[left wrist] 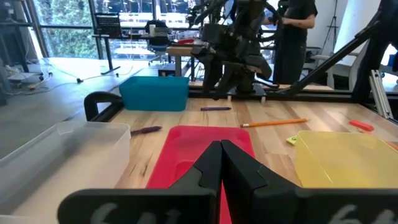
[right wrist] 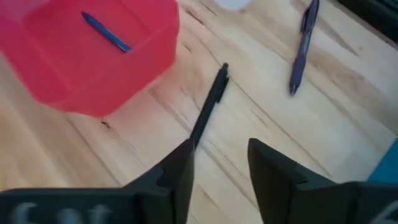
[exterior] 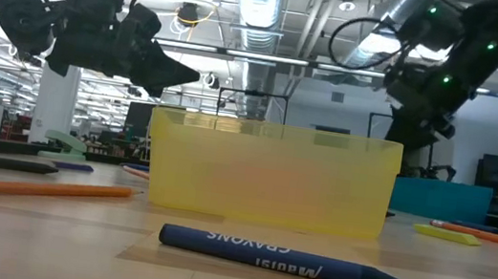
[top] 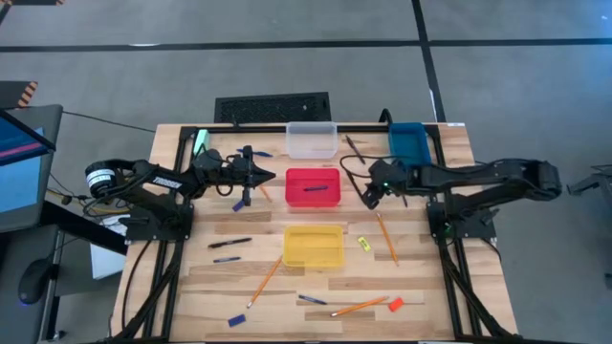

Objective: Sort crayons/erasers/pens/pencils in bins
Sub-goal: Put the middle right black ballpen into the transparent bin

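My right gripper (right wrist: 217, 165) (top: 369, 188) hangs open and tilted down over the table, just right of the red bin (top: 313, 198). A black pen (right wrist: 210, 102) lies flat on the wood before its fingers, its near end beside one fingertip; I cannot tell whether they touch. A dark blue pen (right wrist: 303, 46) lies farther off. A blue crayon (right wrist: 106, 32) rests inside the red bin. My left gripper (top: 260, 175) (left wrist: 221, 163) is shut on nothing, level, left of the red bin. The clear bin (top: 312, 140), blue bin (top: 408, 141) and yellow bin (top: 314, 247) stand around.
Pencils (top: 385, 239) (top: 266, 280) (top: 361, 307), pens (top: 229, 243) (top: 311, 299), crayons (top: 237, 205) (top: 234, 319), a yellow-green eraser (top: 364, 243) and an orange-red eraser (top: 394, 304) lie scattered on the table's near half. A pale green block (top: 200, 143) sits far left. A blue crayon (exterior: 282, 258) lies before the yellow bin.
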